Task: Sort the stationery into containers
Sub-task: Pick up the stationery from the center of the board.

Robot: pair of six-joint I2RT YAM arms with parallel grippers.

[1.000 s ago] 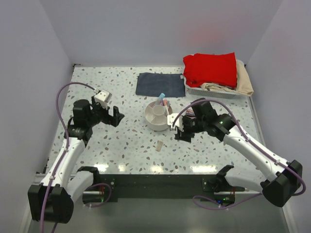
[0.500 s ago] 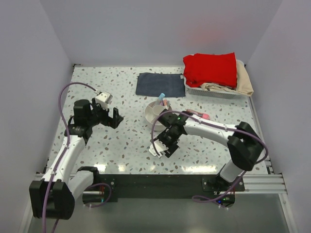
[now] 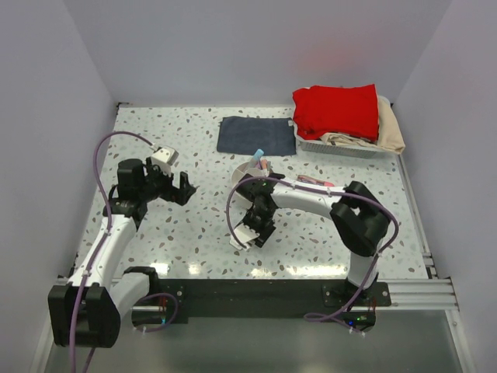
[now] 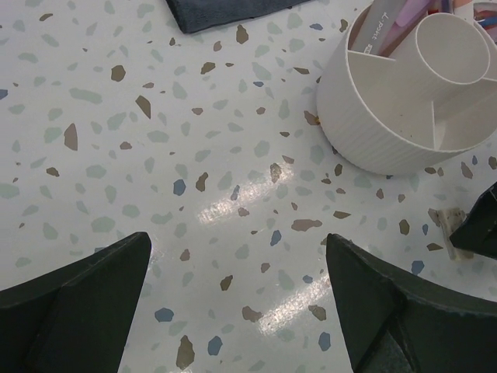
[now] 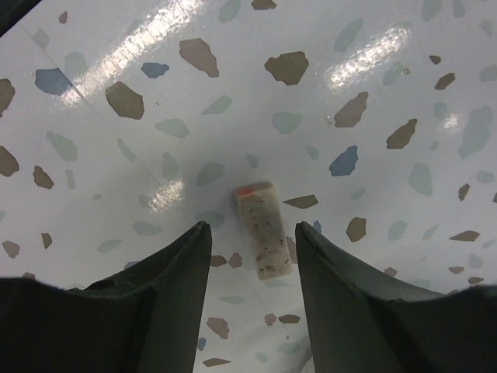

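Right gripper (image 5: 251, 226) set over the eraser (image 5: 264, 231), just below the bowl (image 4: 365, 148) in the overhead view.

The small beige eraser lies flat on the table (image 5: 93, 155) at mid-frame of the right wrist view. Its long axis runs nearly top to bottom, with the red-marked end uppermost. The jaws straddle its narrow width, part-open with a gap on each side and gripping nothing, placed, I'd say, to pinch the long sides. The left gripper (image 4: 233, 311) hangs wide open and empty, left of the bowl and out of the way.
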